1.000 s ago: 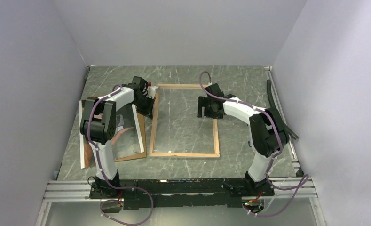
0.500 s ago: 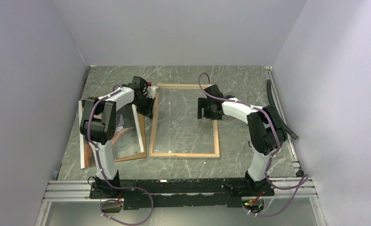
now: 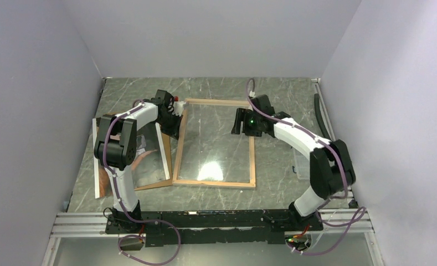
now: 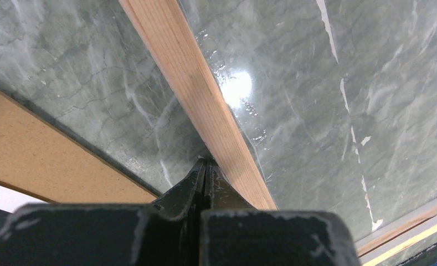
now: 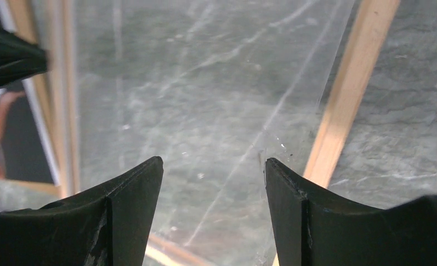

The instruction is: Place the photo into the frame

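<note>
Your left gripper (image 4: 206, 166) has its fingers pressed together, tips touching the outer edge of the left rail of the frame (image 3: 213, 182), at about 10 o'clock. Your right gripper (image 5: 213, 163) hangs spread above the clear sheet (image 5: 205, 83) inside the frame, near 2 o'clock. The photo (image 3: 149, 152) lies on the backing board (image 4: 33, 149) at the frame's 9 o'clock
</note>
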`<state>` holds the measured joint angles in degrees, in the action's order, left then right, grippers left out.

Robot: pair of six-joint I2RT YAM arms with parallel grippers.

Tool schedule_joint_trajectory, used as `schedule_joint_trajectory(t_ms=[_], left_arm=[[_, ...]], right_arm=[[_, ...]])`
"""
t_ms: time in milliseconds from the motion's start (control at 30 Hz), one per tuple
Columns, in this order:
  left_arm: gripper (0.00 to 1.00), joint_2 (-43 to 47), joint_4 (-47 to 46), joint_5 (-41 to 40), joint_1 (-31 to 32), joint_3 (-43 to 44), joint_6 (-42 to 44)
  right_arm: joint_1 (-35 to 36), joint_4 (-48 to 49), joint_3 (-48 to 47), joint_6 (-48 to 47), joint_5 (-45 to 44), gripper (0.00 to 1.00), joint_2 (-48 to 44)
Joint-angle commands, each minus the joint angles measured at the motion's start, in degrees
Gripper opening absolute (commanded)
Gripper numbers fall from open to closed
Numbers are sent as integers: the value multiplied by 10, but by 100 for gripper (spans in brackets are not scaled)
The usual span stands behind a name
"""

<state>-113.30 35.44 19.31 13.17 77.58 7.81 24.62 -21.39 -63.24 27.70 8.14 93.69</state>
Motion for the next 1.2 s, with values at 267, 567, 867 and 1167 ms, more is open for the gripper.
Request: schedule_joint_trajectory(t_ms=[267, 567, 867, 1167], left_arm=[[3, 4, -9, 14, 9, -18, 2], [3, 8, -11, 10, 9, -24, 4], [3, 13, -7, 9, 9, -25, 4], [3, 15, -1, 14, 9, -25, 5]], right_arm=[[-8, 135, 69, 99, 247, 69, -98], [-52, 232, 111, 164, 367, 71, -111], [-54, 169, 105, 142, 297, 49, -146], [-35, 100, 73, 110, 250, 61, -171]])
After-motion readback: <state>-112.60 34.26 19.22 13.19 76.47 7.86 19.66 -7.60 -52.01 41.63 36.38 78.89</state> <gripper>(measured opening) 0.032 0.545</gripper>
